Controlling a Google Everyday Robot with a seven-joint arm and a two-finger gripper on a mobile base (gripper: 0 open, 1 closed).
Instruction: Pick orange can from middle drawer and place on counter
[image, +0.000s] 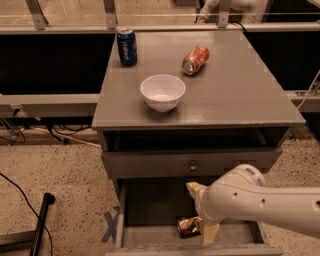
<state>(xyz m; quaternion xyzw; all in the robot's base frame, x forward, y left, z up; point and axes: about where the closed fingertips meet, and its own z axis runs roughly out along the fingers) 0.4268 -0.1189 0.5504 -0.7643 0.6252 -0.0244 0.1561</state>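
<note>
My gripper (201, 214) down inside middle drawer (145, 238), right of centre. Fingers (194, 187) spread wide apart, gripping nothing. Orange can (188, 226) lies on side on drawer floor, toward near edge, just left of my near finger; touching it or just beside, cannot tell. Far finger apart from can. Counter (240, 90) above holds white bowl (162, 92) near its front, blue can (126, 46) upright far left, red-orange can (195, 60) on side to right of it.

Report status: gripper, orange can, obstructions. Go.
Gripper inside the open middle drawer, jaws open. Orange can lying on the drawer floor right by it, not lifted. Counter carries white bowl, blue can, red-orange can.
</note>
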